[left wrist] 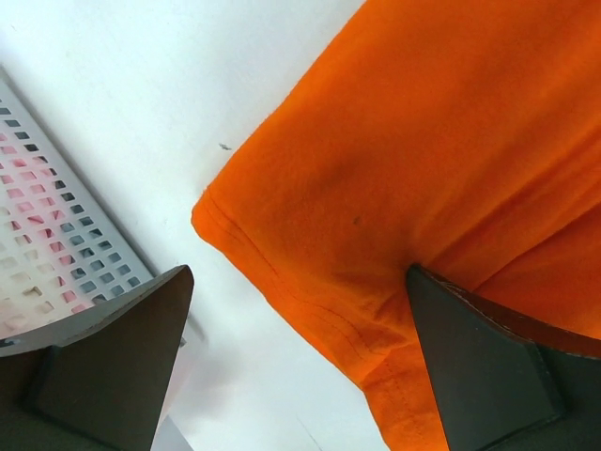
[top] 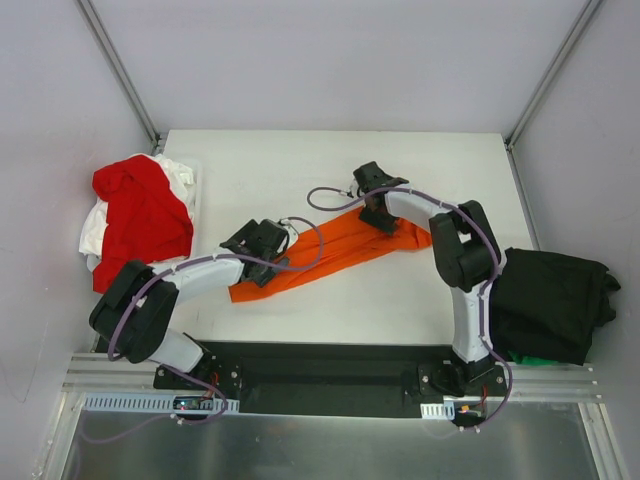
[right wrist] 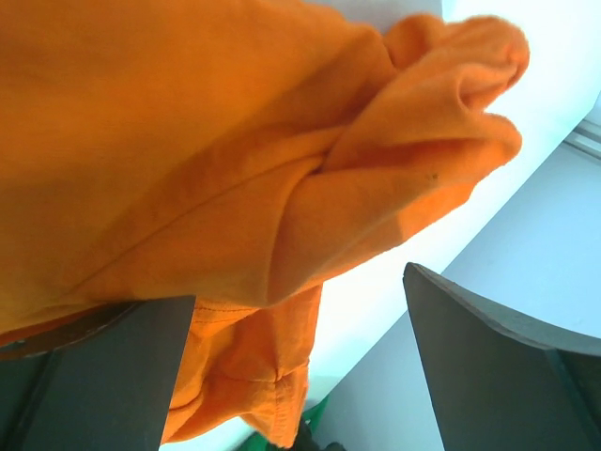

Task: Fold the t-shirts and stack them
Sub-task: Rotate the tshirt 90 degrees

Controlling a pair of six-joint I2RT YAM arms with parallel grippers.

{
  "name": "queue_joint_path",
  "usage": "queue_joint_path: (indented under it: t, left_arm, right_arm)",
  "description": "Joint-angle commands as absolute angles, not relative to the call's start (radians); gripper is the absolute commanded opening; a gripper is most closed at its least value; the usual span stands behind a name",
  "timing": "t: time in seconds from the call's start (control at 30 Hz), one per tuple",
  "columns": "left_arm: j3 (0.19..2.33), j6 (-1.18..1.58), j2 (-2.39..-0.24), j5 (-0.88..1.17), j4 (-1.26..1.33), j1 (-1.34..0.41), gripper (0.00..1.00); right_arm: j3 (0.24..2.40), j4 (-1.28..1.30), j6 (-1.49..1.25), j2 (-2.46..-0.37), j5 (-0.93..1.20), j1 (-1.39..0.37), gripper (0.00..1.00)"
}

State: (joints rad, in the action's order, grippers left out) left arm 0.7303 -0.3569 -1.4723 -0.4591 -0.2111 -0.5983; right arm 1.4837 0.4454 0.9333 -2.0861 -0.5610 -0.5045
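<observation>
The bright orange t-shirt [top: 350,252] lies stretched in a crumpled diagonal band across the middle of the white table [top: 300,170]. My left gripper [top: 268,250] hangs over its lower left end. In the left wrist view the gripper [left wrist: 300,366] is open, with a hemmed corner of the orange shirt [left wrist: 423,141] lying between the fingers and running under the right finger [left wrist: 488,366]. My right gripper [top: 383,218] is over the shirt's upper right end. It is open [right wrist: 300,366], with bunched orange cloth [right wrist: 188,141] draped by its left finger [right wrist: 94,376].
A red t-shirt [top: 145,210] and a white one [top: 95,230] are heaped in a white perforated basket [left wrist: 47,216] at the table's left edge. A black t-shirt [top: 550,300] is piled at the right edge, with something green [top: 530,358] under it.
</observation>
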Motion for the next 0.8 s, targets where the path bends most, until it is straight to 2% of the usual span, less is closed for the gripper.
queue_joint_path:
  t: [0.0, 0.43, 0.77]
  left_arm:
    - [0.654, -0.390, -1.451, -0.469, -0.261, -0.640, 0.99]
    - [0.630, -0.489, -1.457, -0.512, -0.218, -0.773, 0.99]
    - [0.739, -0.601, -1.600, -0.468, -0.219, -0.857, 0.99]
  right_arm:
    - [1.572, 0.480, 0.931, -2.186, -0.506, -0.459, 0.96]
    - [1.828, 0.525, 0.963, -2.336, -0.491, -0.446, 0.96]
    - [1.930, 0.520, 1.017, -2.401, -0.477, -0.446, 0.96]
